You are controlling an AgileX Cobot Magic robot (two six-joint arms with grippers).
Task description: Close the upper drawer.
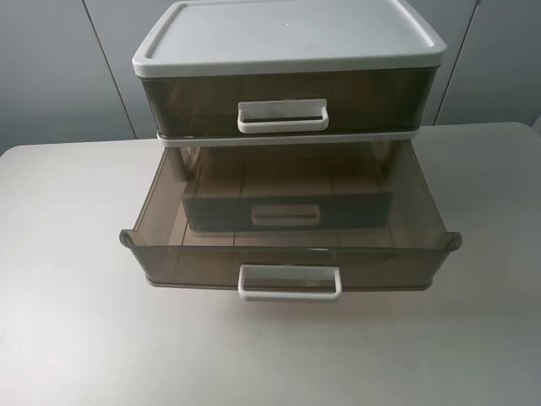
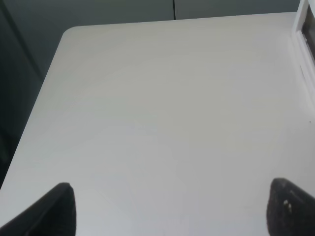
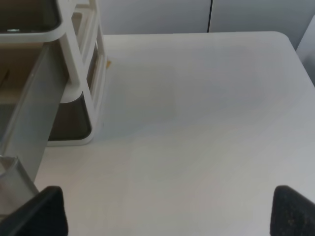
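Observation:
The upper drawer [image 1: 283, 91] is smoky-brown translucent plastic, right under the white lid [image 1: 283, 34], with a scuffed white loop handle [image 1: 282, 116]. Its front sits flush with the unit. Neither gripper shows in the exterior high view. My left gripper [image 2: 172, 209] is open and empty over bare table, with the unit's edge [image 2: 305, 29] far off to one side. My right gripper [image 3: 167, 211] is open and empty over the table beside the unit's white frame [image 3: 78, 73].
The tier below holds a matching drawer [image 1: 287, 254] pulled far out toward the front, with a cleaner white handle [image 1: 290, 282]; its side wall [image 3: 29, 113] shows in the right wrist view. Another drawer front [image 1: 286, 214] shows through it. The unit stands on a pale table [image 1: 76, 296].

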